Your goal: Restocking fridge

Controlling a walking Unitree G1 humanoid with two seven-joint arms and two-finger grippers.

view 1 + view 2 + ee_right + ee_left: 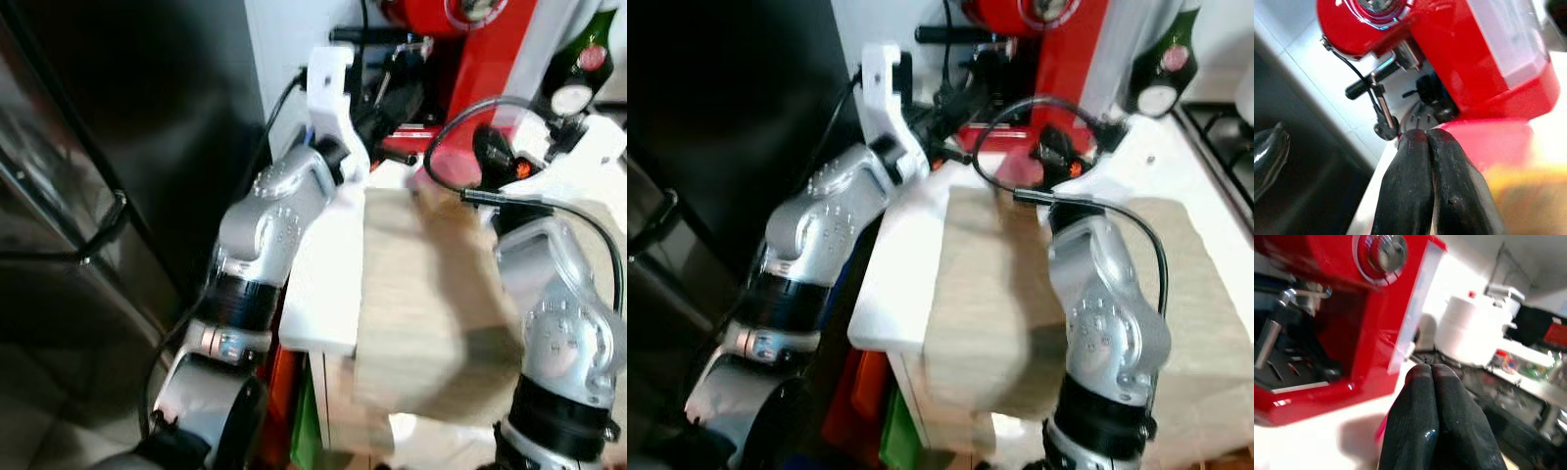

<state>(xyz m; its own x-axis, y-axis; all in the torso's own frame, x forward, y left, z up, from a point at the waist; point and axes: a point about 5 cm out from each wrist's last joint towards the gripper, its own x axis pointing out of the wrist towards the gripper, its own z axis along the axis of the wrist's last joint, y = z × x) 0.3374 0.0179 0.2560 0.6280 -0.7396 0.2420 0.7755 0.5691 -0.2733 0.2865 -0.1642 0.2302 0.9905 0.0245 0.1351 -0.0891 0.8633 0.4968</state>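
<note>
Red espresso machine [1038, 49] blocking far counter [901, 255] edge; green bottle [1164, 59] crowding far right; near brown mat [989, 294] lying open; black fridge [118, 147] walling left.

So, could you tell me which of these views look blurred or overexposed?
Left eye view: motion-blurred, brown mat smeared. Right eye view: sharper. Left wrist view: white appliance blown out. Right wrist view: red coffee machine crisp, near fingers sharp.

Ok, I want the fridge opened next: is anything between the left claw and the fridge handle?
Nothing visible does. The left claw, shut, points at the red coffee machine on the counter; the fridge handle is off to the robot's left.
</note>
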